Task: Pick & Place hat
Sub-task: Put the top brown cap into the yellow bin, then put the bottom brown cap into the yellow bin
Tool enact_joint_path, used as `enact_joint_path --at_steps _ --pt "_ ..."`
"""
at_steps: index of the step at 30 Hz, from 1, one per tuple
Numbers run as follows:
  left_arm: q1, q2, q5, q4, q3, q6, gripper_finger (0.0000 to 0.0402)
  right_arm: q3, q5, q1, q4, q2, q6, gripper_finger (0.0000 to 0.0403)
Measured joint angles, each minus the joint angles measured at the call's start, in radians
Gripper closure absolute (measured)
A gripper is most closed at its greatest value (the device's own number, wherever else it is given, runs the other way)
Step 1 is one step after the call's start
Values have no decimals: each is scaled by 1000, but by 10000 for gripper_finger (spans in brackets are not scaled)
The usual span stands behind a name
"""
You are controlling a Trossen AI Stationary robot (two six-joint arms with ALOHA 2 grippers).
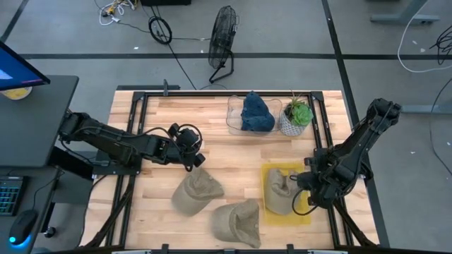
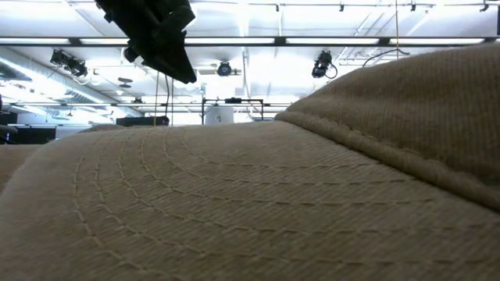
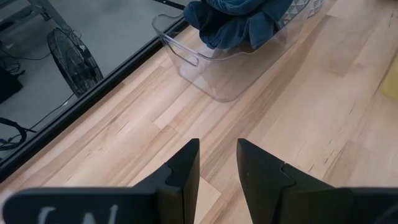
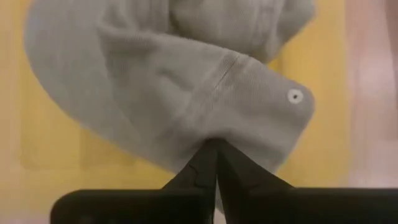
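While the right pincer (image 4: 216, 152) has its fingers pinched together on a fold of the tan hat (image 1: 280, 189) lying on the yellow mat (image 1: 302, 212), the step in hand looks like setting this hat down there or drawing it off; which, I cannot tell. If it is a placing, the pincer should lower until the cloth slackens under it, open fully, then rise straight so no fabric trails up with the fingers. If a lifting, the hold is only a thin fold at the fingertips and may slip, so a slow, level rise seems wise. The left pincer (image 3: 217, 165) hangs narrowly parted and empty over bare desk (image 1: 212, 141), with a second tan hat (image 1: 195, 192) just beside it and a third (image 1: 238, 222) farther off. Ahead of the left pincer stands a clear plastic bin (image 3: 214, 65) holding a crumpled blue cloth (image 3: 239, 18); beside the bin, a white pot (image 1: 289, 125) carries a green plant (image 1: 299, 111).
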Motion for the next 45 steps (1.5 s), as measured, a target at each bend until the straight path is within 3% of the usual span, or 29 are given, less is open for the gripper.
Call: enact_joint_path --at_steps 4,9,15,27,32,34,38,41,45 --pt "0 0 0 0 0 1 291 -77 23 -14 181 0 -78 399" --pt "0 0 0 0 0 1 291 -189 -6 -52 339 -1 -53 398" --pt "1 0 -1 0 0 0 291 -240 -43 -67 305 0 -42 395" --pt "1 0 6 1 0 -1 291 -25 -42 -68 67 0 -122 334" --pt "1 0 124 1 0 1 291 137 42 -68 10 0 -149 293" --pt "0 0 193 2 0 17 291 176 134 -68 80 -1 -196 278" --pt "-3 0 284 10 0 13 291 176 319 -75 396 3 -307 251" --pt "-6 0 284 31 0 -2 291 158 325 -95 645 38 -377 243" --pt "-5 0 283 88 0 -2 291 157 298 -130 834 140 -410 242"
